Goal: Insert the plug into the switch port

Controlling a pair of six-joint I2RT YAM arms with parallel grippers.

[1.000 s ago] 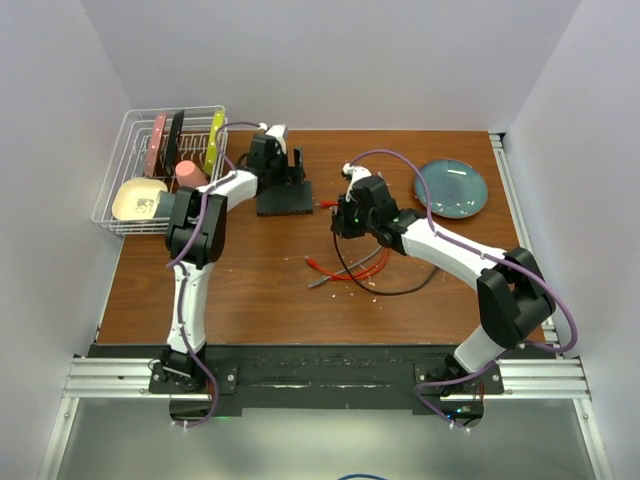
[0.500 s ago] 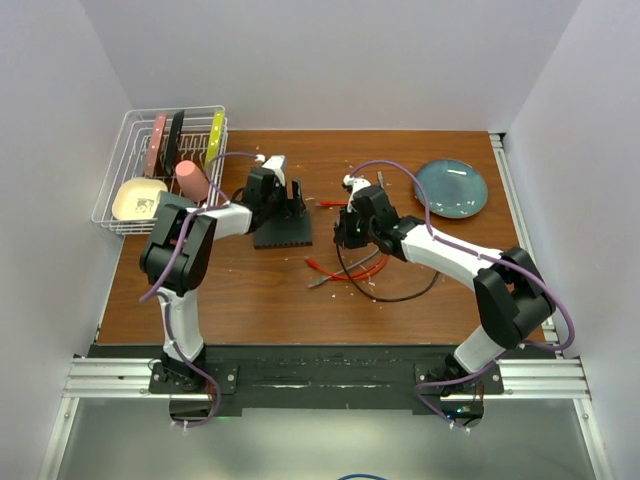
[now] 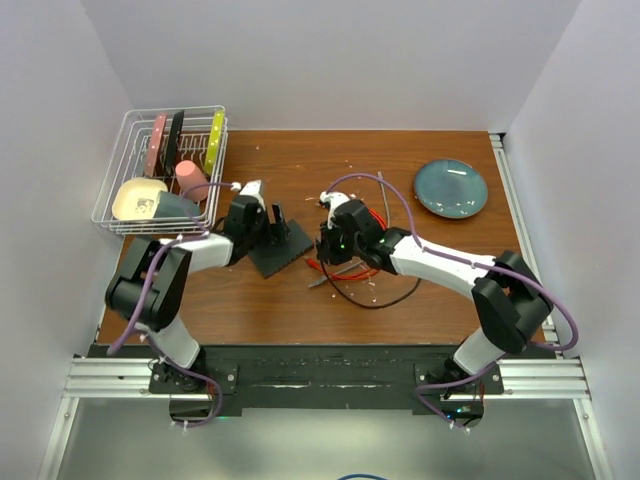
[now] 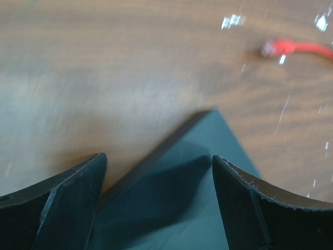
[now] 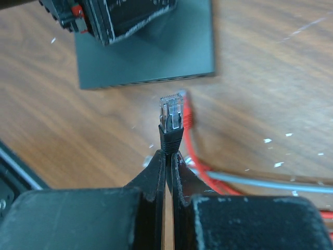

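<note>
The flat black switch box (image 3: 283, 250) lies tilted on the wood table, and my left gripper (image 3: 270, 228) is open over it. The box fills the gap in the left wrist view (image 4: 208, 198). My right gripper (image 3: 328, 240) is shut on the black boot of a clear plug (image 5: 171, 112), which points at the box's near edge (image 5: 151, 79) a short gap away. The ports on that edge are too blurred to make out. The left gripper (image 5: 104, 15) shows on the box in the right wrist view.
A red cable (image 3: 340, 268), a grey cable (image 5: 270, 182) and a black cable loop (image 3: 385, 300) lie under and right of the right gripper. A red plug (image 4: 281, 48) lies beyond the box. The blue-grey plate (image 3: 451, 187) is back right. A wire dish rack (image 3: 140, 215) stands back left.
The left gripper has dragged the box toward the front and turned it diagonal. The right gripper has moved left and forward with the plug, closer to the box.
</note>
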